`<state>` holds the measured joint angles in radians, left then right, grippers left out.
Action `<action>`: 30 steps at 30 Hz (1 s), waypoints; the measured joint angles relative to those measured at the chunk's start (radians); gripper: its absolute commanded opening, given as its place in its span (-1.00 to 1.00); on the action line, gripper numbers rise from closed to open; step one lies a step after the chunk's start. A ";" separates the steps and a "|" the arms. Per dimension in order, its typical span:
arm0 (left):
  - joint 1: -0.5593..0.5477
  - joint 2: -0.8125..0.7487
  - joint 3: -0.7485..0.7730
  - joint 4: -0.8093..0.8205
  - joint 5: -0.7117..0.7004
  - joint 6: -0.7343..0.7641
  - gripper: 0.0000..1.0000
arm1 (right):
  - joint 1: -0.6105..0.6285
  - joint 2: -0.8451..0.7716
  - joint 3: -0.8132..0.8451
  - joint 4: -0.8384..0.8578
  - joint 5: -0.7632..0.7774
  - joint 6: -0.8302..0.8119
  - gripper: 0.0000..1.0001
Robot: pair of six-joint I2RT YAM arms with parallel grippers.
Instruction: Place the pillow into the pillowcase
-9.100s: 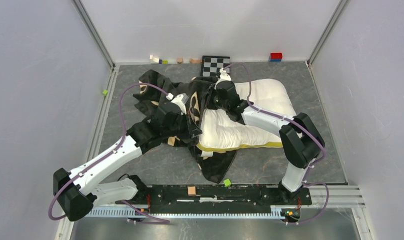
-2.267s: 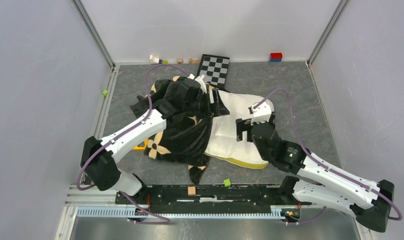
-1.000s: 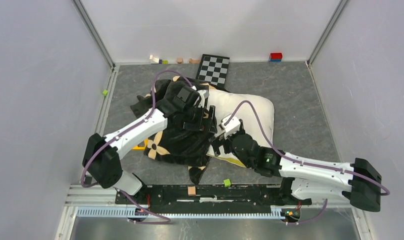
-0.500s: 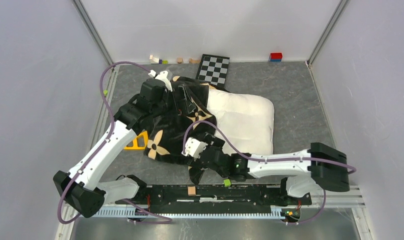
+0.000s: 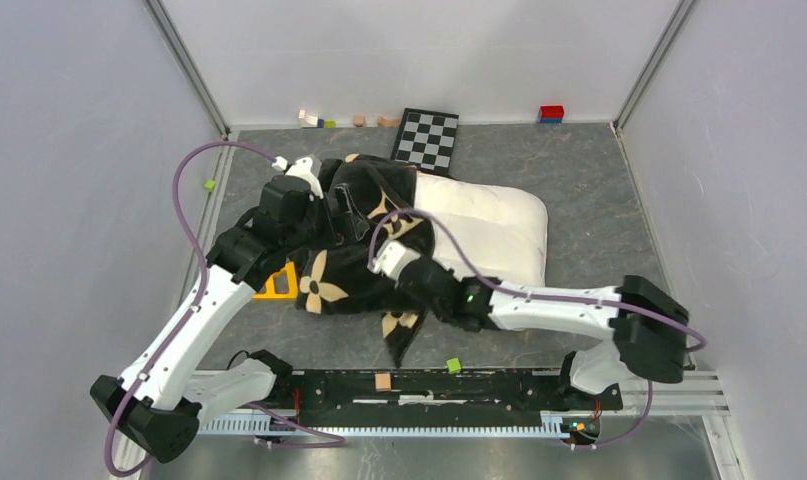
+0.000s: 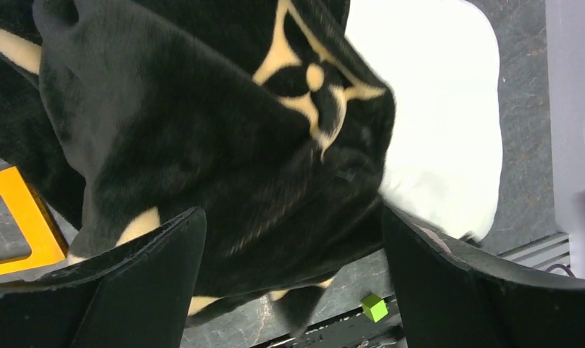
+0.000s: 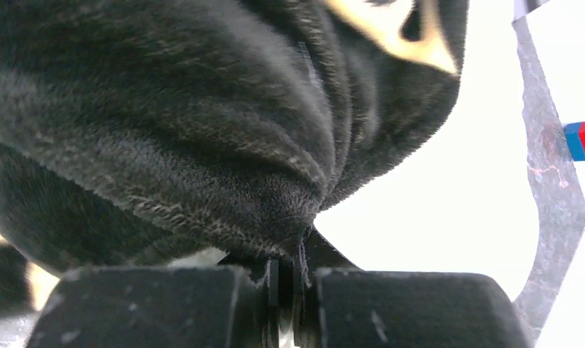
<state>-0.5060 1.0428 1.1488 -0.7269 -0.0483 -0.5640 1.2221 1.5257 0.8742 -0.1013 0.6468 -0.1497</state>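
The right gripper (image 7: 285, 279) is pinched tight on a fold of the black plush pillowcase (image 5: 354, 270) at its near right side, with its arm stretched low and leftward across the near edge of the pillow (image 5: 494, 225). The left gripper (image 6: 291, 214) is spread wide above the case's far left part and holds nothing, its arm reaching far. The pillow's left end lies under the case.

Soft, even light fills my overhead view; up close my wrist views blur, and the plump cream-white pillow (image 6: 449, 130) blows out white.
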 measured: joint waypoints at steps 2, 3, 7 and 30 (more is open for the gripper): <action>0.000 -0.021 -0.015 -0.003 0.003 0.000 0.85 | -0.064 -0.064 0.057 -0.065 -0.064 0.027 -1.00; 0.000 -0.031 -0.023 -0.003 0.007 0.000 0.84 | -0.092 -0.085 0.090 -0.097 -0.089 0.040 -1.00; 0.000 -0.072 -0.077 0.000 0.062 -0.004 0.85 | -0.206 -0.121 0.285 -0.214 -0.165 0.079 -1.00; -0.183 -0.228 -0.202 -0.131 -0.039 -0.027 1.00 | -0.337 -0.001 0.675 -0.560 -0.303 0.127 -1.00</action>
<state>-0.6895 0.8146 0.9466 -0.8581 -0.0868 -0.5911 0.8852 1.5246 1.5490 -0.6617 0.3443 -0.0223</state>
